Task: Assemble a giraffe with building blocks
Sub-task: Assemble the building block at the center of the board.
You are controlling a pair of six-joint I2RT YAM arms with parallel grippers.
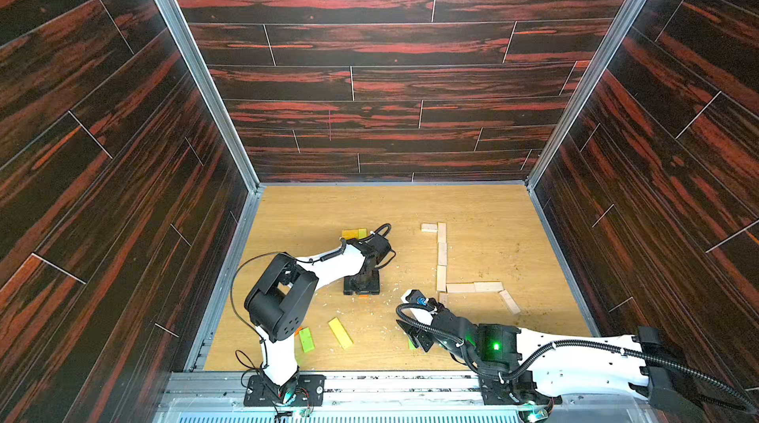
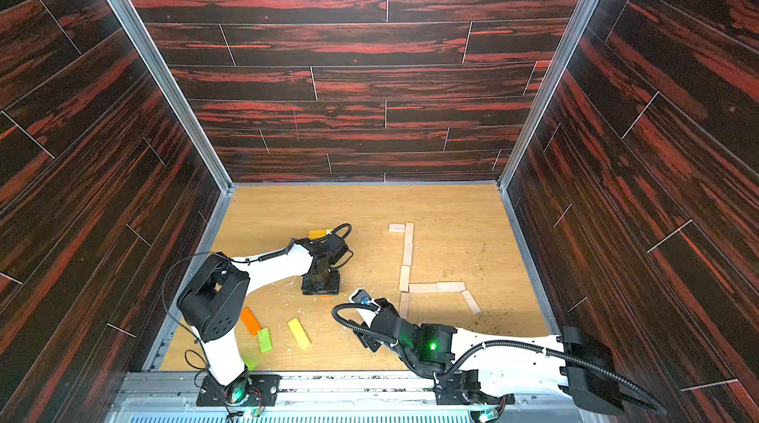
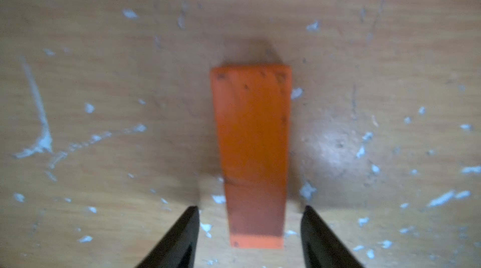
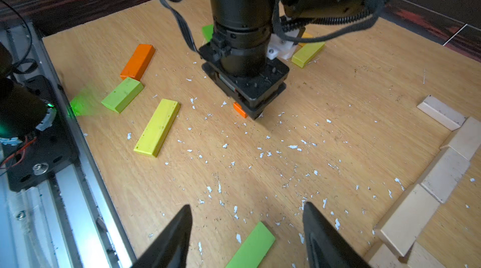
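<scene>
Nothing legible found: no text, label, brand, number or sign reads on the building blocks (image 4: 157,127), the tabletop (image 4: 338,84) or the wall panels (image 1: 369,43).

Orange block (image 3: 251,154) blurred, green block (image 4: 253,247) — cut off at the edge

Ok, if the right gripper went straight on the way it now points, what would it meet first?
Most likely the left gripper, low over the table ahead of the open right gripper, in line with the gap between its fingers. Depth is unclear; it could touch bare table near that gripper instead.
</scene>
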